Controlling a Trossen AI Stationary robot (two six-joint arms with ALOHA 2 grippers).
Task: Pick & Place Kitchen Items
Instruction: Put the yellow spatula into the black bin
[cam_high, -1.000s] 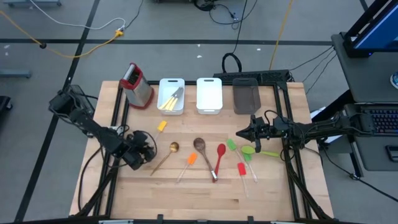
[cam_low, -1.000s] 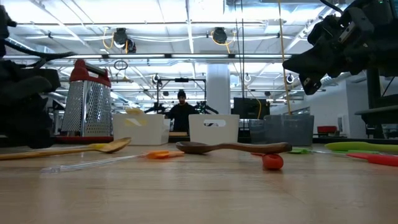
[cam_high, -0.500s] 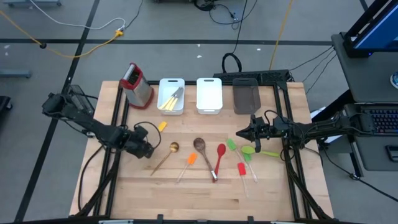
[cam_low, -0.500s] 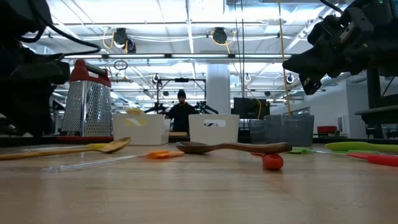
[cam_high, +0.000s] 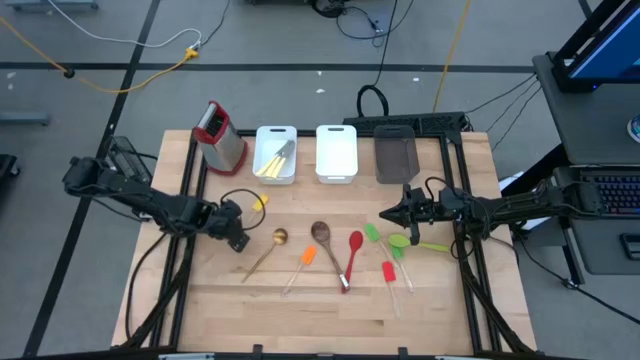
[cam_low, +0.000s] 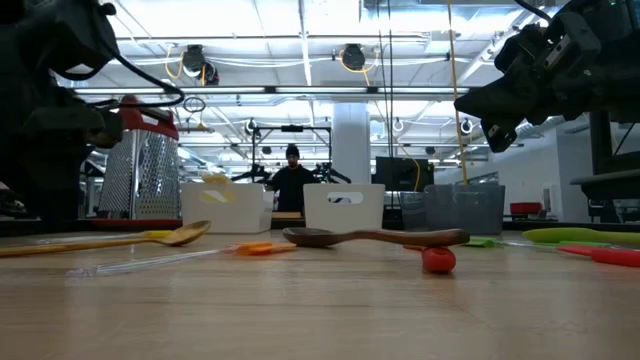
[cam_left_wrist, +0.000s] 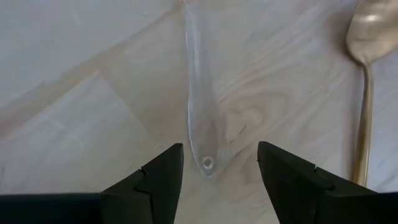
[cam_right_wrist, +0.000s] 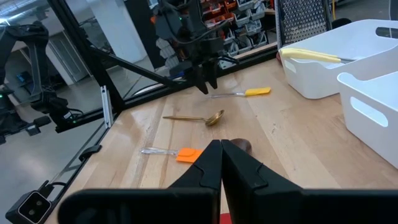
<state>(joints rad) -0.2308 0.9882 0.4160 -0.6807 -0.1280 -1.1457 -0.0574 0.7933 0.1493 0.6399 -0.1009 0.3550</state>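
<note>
Clear-handled yellow spatula (cam_left_wrist: 200, 118) lies between the left gripper's (cam_left_wrist: 217, 171) open fingers; right gripper's (cam_right_wrist: 221, 163) fingers closed.

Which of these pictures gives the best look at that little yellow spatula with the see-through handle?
The right wrist view: the yellow spatula lies whole and unobstructed, just below the left gripper. The left wrist view shows only its clear handle between open fingers. The high view shows just its yellow head; the low view shows it partly hidden behind the gold spoon.

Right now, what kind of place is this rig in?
Probably a robotics lab or workshop, not a kitchen. The wooden table stands on a bare floor with loose cables, strip lights and equipment racks fill the hall behind, and a person works at a bench.
</note>
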